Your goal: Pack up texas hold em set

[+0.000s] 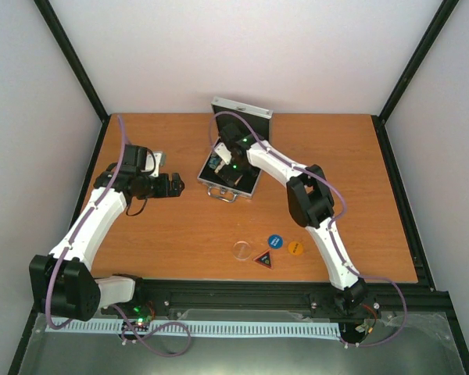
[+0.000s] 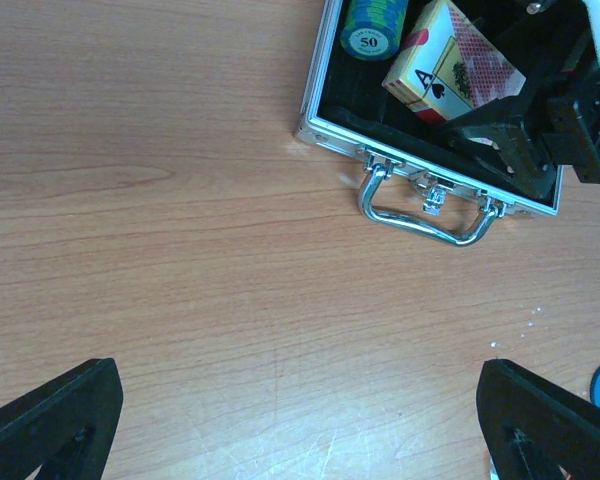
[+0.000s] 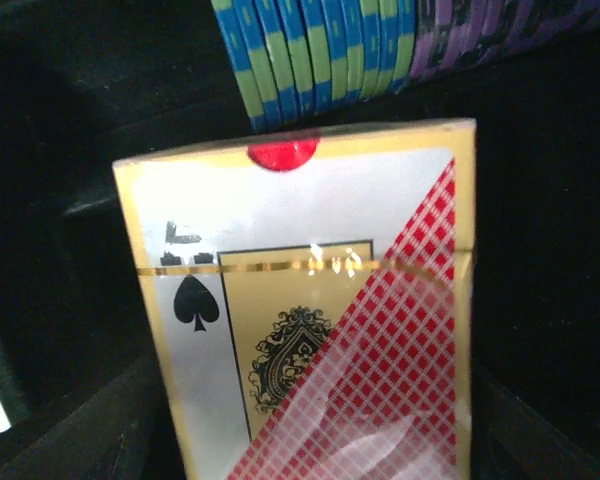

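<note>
Nearest the right wrist lens stands the card deck, boxed, its ace-of-spades face showing. It sits tilted inside the case, with its upper edge near the row of chips. Treat that lean as unfinished seating: the deck probably has to lie flat in the black-lined compartment before the lid can shut. The right claw reaches down into the case with a finger on either side of the deck; you cannot tell from these views whether it grips the box or has let go. The left claw hangs over the bench near the case handle, fingers spread wide with nothing between them, apparently parked out of the working arm's way. Four pieces lie unpacked near the front of the bench: a clear disc, a blue disc, an orange disc and a triangular button. The bench is wood-grain laminate, enclosed by white walls and black frame posts.
</note>
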